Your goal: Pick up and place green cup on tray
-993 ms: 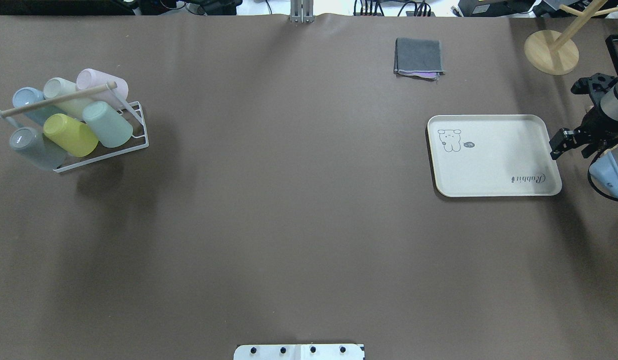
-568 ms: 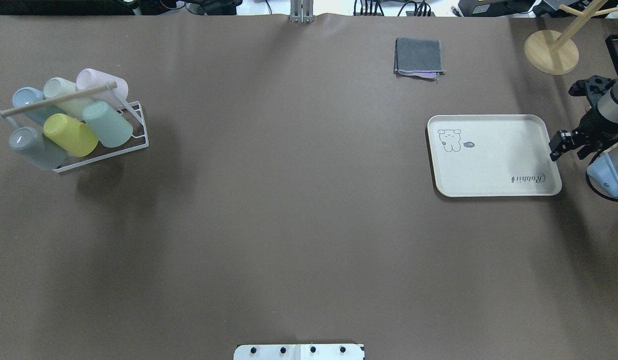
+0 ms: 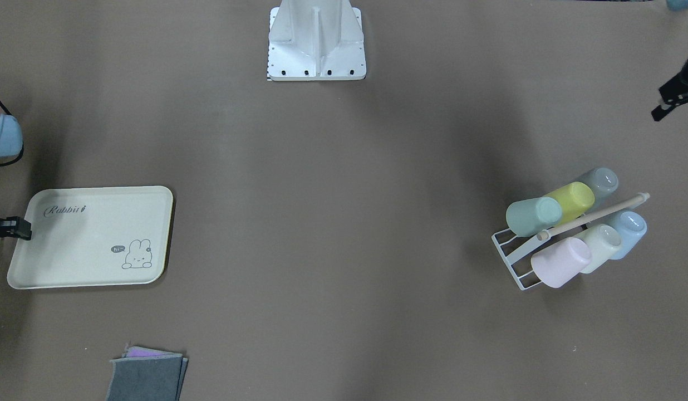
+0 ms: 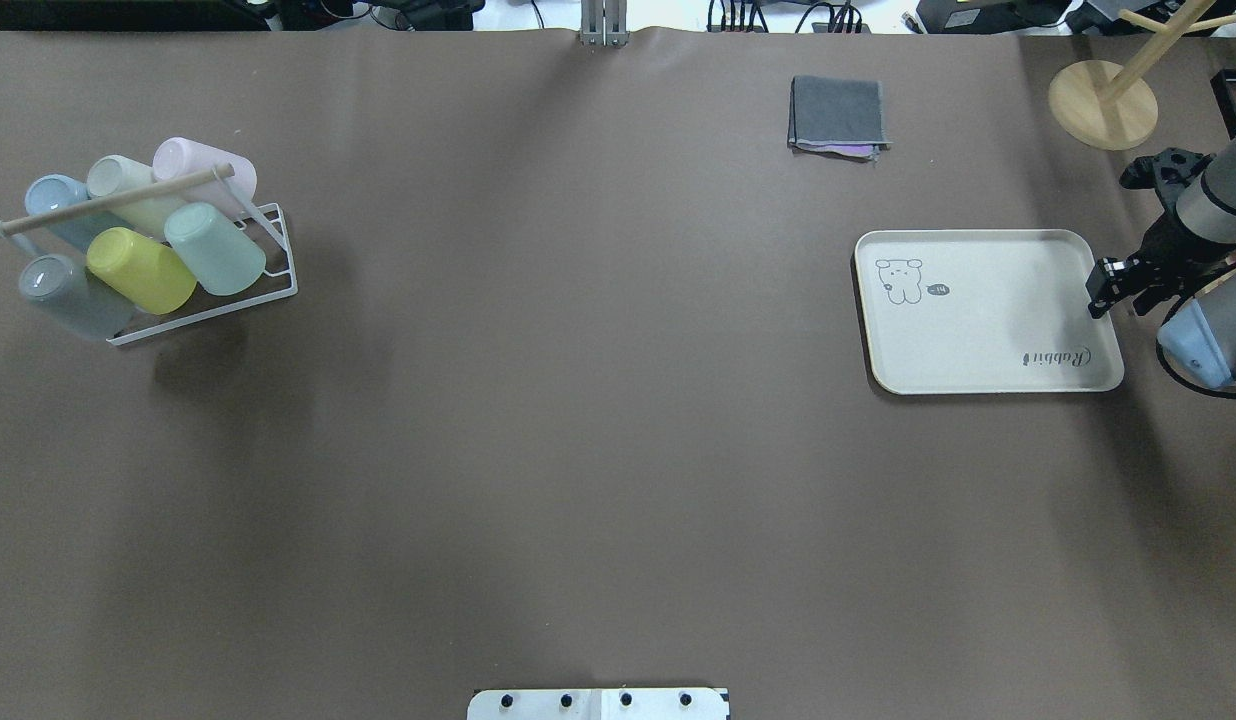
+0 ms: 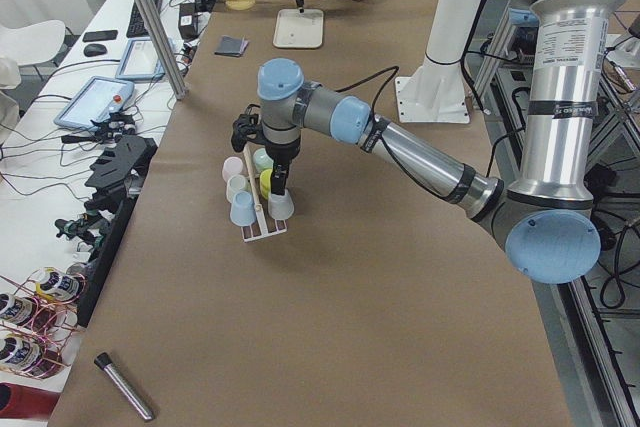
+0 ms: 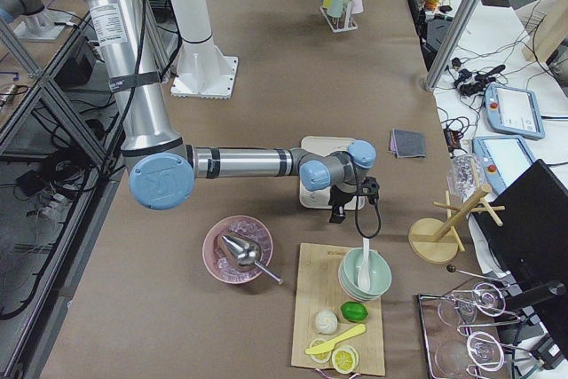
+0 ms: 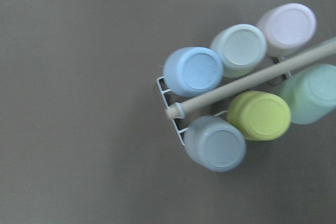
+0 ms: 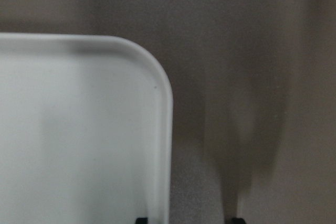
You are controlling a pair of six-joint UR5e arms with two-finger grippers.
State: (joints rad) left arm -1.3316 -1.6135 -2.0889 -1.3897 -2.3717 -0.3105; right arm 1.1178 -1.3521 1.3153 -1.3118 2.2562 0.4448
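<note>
Mint-green plastic cup [image 4: 215,250], smooth and tapered, sits tilted on the white wire rack [image 4: 283,285] at left, untouched. Right gripper [image 4: 1100,290] has edged left onto the right rim of the cream, round-cornered tray [image 4: 978,330]; its fingers are spread and hold nothing. Left gripper [image 3: 663,108] hangs near the rack; its finger state cannot be told. Judgement: pick not begun.

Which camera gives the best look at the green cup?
Overhead exterior: the green cup shows whole and unobstructed, tilted on the rack. Front-facing shows it whole, base toward the camera. The left wrist view is closer but clips it at the frame edge. Both side views show it small and hard to make out.
</note>
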